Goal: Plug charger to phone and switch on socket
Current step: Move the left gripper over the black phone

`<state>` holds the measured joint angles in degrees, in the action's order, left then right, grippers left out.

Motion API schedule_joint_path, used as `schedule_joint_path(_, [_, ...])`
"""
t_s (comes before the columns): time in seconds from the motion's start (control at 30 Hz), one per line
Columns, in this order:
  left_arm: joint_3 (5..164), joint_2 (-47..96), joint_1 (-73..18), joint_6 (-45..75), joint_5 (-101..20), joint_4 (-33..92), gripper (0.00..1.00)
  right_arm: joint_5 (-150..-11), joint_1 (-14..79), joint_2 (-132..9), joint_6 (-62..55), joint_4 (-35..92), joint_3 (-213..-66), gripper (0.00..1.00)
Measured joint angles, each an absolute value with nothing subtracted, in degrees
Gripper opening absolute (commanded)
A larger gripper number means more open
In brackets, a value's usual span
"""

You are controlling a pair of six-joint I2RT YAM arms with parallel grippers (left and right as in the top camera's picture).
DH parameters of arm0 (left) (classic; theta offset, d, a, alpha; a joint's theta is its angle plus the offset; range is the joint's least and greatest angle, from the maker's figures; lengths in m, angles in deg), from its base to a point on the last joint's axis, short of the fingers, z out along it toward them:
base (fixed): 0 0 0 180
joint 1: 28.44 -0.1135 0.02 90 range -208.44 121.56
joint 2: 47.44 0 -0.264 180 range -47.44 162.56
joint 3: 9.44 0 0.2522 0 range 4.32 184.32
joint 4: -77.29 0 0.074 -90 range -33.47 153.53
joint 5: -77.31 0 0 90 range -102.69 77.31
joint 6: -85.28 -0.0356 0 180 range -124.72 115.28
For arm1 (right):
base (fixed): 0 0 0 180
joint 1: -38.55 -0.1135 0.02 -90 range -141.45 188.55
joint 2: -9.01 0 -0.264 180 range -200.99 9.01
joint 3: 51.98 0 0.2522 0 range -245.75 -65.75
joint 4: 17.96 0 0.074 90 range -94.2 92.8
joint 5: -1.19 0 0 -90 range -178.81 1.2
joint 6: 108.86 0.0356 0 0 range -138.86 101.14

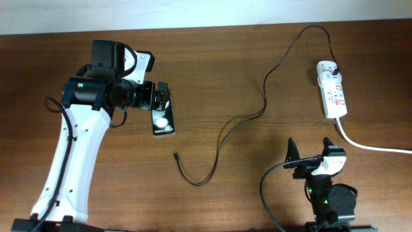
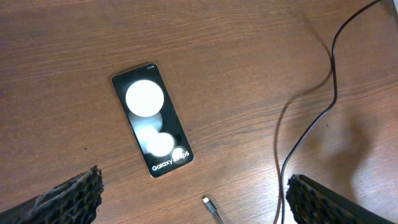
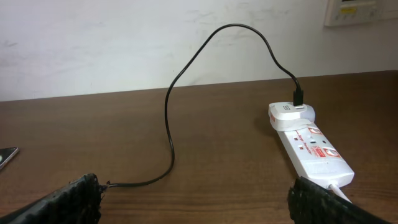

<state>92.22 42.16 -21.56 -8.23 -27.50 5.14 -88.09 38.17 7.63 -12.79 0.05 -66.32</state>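
Overhead, counter [image 1: 244, 58]: brown wood, carrying everything listed.
Overhead, phone [image 1: 163, 120]: flat at left centre, its upper end under the left fingers [image 1: 163, 90].
Overhead, charger [image 1: 257, 116]: a loose curve from its free tip, right of and below the phone, up to the socket [image 1: 333, 93] at far right.
Overhead, right fingers [image 1: 293, 151]: spread apart and empty, held above the counter, well apart from the socket.
Left wrist, phone [image 2: 152, 127]: face up, two white spots, lettering at the near end.
Left wrist, left fingers [image 2: 71, 199]: wide apart, holding nothing, off the phone.
Left wrist, charger tip [image 2: 211, 208]: on the counter just beside the phone's near end, not touching.
Right wrist, socket [image 3: 314, 149]: white with red markings; switch position not readable.
Right wrist, charger plug [image 3: 298, 96]: in a white adapter [image 3: 291, 115] at the socket's far end.
Right wrist, right fingers [image 3: 68, 202]: parted, gripping nothing.
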Motion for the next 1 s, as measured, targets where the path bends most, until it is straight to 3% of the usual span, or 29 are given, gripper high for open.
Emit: schedule_joint_path(1.0, [92.2, 49.2, -21.6, -8.2, -27.5, 5.5, 0.99, -88.1, 38.2, 7.6, -12.8, 0.1, -66.3, 0.99])
